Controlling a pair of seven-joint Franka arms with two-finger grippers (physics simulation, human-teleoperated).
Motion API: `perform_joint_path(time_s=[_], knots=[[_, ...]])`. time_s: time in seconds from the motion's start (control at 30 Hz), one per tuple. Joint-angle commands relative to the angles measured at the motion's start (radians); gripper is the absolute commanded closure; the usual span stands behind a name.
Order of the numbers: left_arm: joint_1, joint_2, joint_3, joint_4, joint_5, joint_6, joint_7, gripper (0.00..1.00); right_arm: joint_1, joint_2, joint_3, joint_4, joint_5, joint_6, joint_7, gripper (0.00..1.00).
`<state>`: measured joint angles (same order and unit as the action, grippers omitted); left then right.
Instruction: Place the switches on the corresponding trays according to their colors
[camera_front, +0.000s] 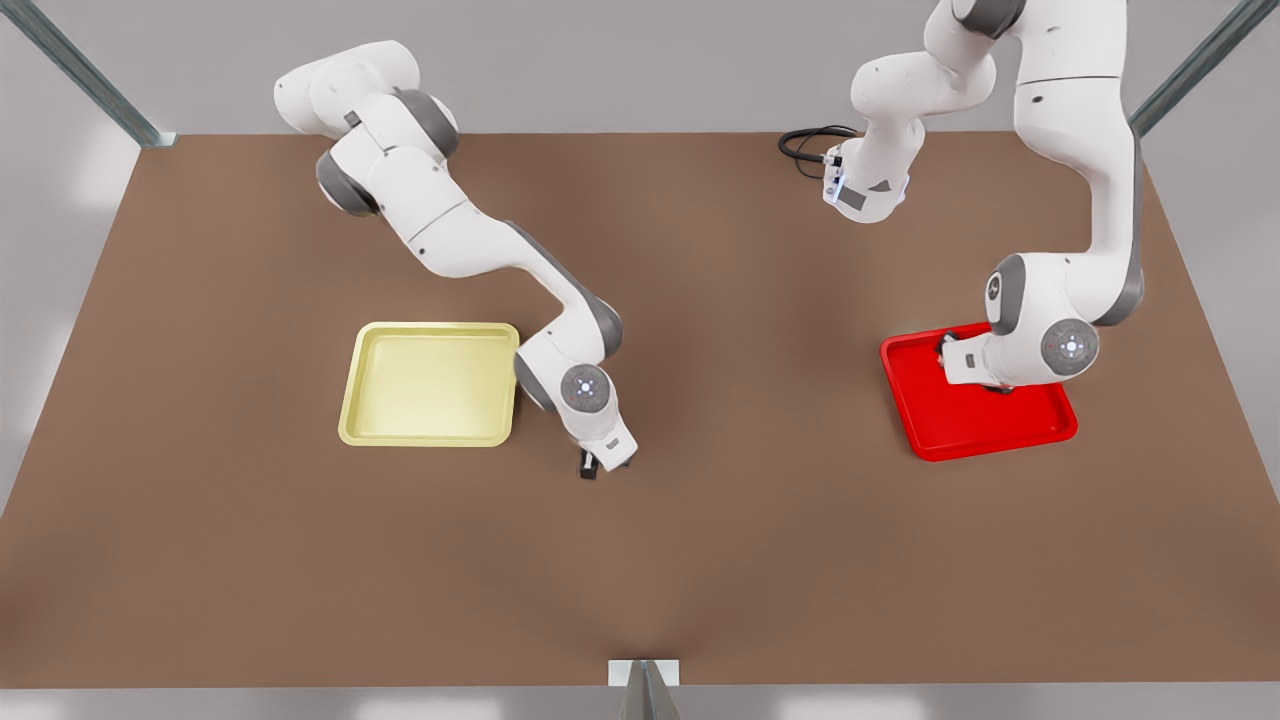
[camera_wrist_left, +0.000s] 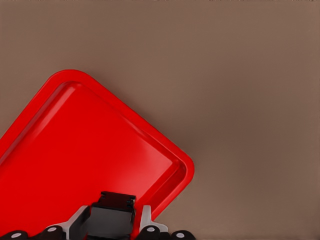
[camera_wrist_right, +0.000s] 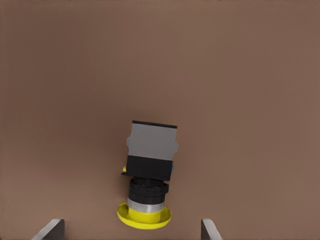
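Observation:
The red tray (camera_front: 1000, 425) lies at the front view's right, and my left gripper (camera_front: 946, 350) hangs over its far edge. Seen from the left wrist, that gripper (camera_wrist_left: 112, 223) is shut on the black boxy body of a switch (camera_wrist_left: 114, 212) above the red tray (camera_wrist_left: 75, 150); the switch's cap is hidden. The pale yellow tray (camera_front: 430, 385) lies at the front view's left. Beside its near right corner my right gripper (camera_front: 592, 465) is low over the table. It (camera_wrist_right: 131, 230) stands open around the yellow-capped switch (camera_wrist_right: 150, 165), which lies on its side on the table.
The brown table (camera_front: 750, 540) has wide bare room in front and between the trays. A black cable loop (camera_front: 810, 145) lies at the back near the left arm's base. Metal frame posts stand at the table's corners.

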<state>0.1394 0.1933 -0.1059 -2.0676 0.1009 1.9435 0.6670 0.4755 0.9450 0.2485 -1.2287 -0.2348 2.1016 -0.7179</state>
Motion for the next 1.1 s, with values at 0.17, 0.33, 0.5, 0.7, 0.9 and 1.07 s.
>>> perform_joint_path(time_s=[0.17, 0.33, 0.5, 0.7, 0.9, 1.07], knots=[[-0.001, -0.031, -0.005, 0.009, -0.012, -0.035, -0.018, 0.0, 0.008, 0.058, -0.015, 0.038, 0.0, 0.018, 0.003, 0.0], [-0.001, -0.017, -0.02, 0.384, -0.029, -0.348, -0.295, 0.0, 0.008, 0.077, -0.017, 0.081, 0.002, 0.017, 0.0, 0.0], [-0.116, -0.114, 0.135, 0.544, -0.018, -0.479, -0.625, 0.0, 0.045, 0.112, -0.037, 0.146, 0.008, 0.006, 0.005, 0.0], [-0.221, -0.124, 0.25, 0.538, -0.089, -0.492, -0.699, 0.0, 0.061, 0.15, -0.035, 0.186, 0.011, 0.015, 0.012, 0.0], [-0.218, -0.097, 0.247, 0.569, -0.093, -0.477, -0.685, 0.0, 0.078, 0.166, -0.034, 0.219, 0.023, 0.012, 0.014, 0.0], [-0.204, -0.086, 0.256, 0.61, -0.055, -0.479, -0.693, 0.0, 0.078, 0.17, -0.035, 0.222, 0.023, 0.015, 0.015, 0.11]])
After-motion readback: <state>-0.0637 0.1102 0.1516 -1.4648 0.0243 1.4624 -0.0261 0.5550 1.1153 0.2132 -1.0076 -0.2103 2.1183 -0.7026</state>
